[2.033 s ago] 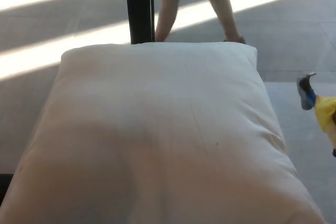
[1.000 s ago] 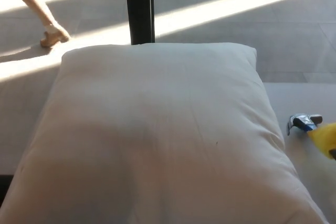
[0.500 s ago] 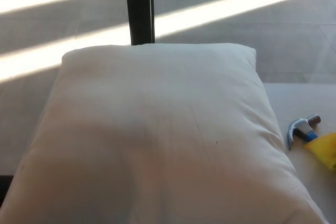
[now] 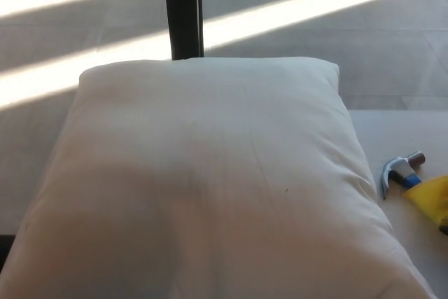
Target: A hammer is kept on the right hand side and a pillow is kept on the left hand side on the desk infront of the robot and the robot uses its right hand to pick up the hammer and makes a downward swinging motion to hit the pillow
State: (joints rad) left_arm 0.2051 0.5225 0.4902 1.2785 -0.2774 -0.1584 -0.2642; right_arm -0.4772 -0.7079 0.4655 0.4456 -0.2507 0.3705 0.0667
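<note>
Hands are nowhere showing at this moment, neither the left nor the right, so there is no telling whether either one is spread wide or closing on anything. Starting from the right edge, where the right arm would be coming in, the small claw hammer with a silver metal head, blue neck and yellow handle (image 4: 413,180) is lying on the pale desk surface (image 4: 399,131), its handle running out of the picture at the lower right. Whether anything is gripping that handle beyond the edge cannot be seen. Its head is sitting just beside the big white fabric pillow (image 4: 210,180), at its right flank, close enough that I cannot tell if the two are touching. The pillow is filling most of the view, lying flat with its plump middle facing up, which is offering a broad soft target for a downward swing. Beyond it, a dark upright post (image 4: 183,8) is standing behind the far edge, and the grey tiled floor (image 4: 350,40) is carrying bright bands of sunlight. By my reading, the hammer is resting low, on the side the task assigns it, so a lift would have to come before any strike.
</note>
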